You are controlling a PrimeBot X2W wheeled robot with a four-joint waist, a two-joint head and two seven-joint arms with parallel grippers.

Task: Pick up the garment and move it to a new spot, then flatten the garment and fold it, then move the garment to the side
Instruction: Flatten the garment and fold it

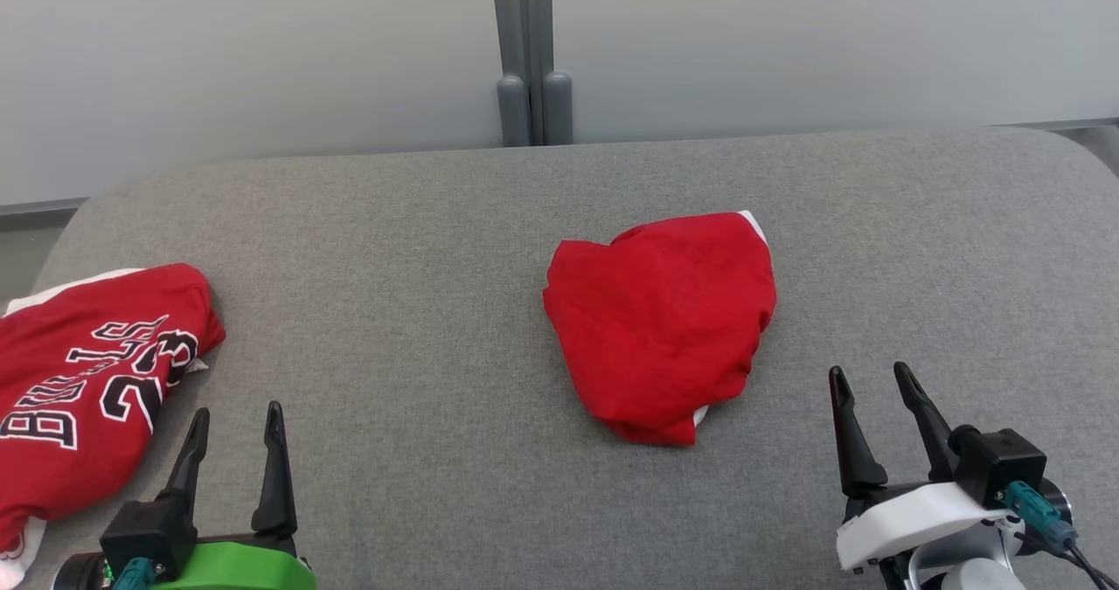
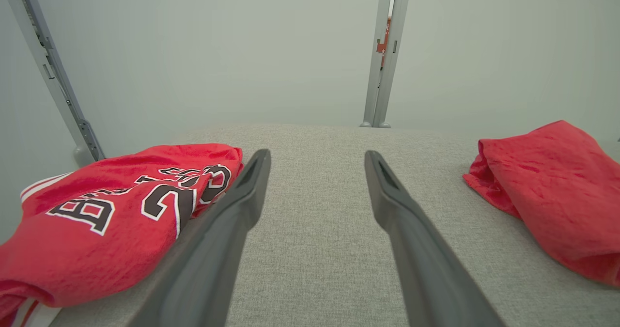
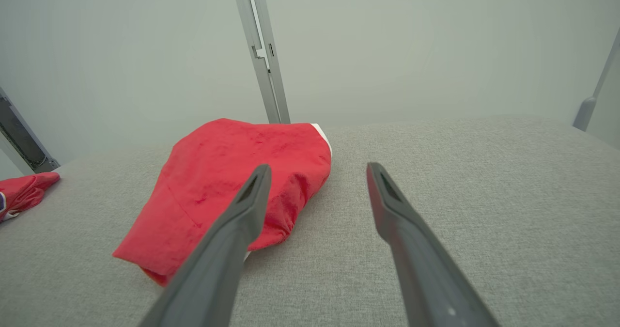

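A plain red garment [image 1: 662, 322] lies crumpled in a heap near the middle of the grey table [image 1: 420, 240], with a white trim showing at its far corner. The left wrist view has the garment [image 2: 547, 191] at the right; in the right wrist view the garment [image 3: 227, 186] lies ahead and left. My left gripper [image 1: 234, 421] hovers open at the lower left, nothing between its fingers. My right gripper [image 1: 872, 382] is open at the lower right, a short way right of the heap and apart from it.
A second red jersey [image 1: 83, 380] with black and white lettering lies at the table's left edge, close to my left gripper; it also shows as the jersey [image 2: 106, 210] in the left wrist view. A grey post [image 1: 529, 57] stands behind the table against a pale wall.
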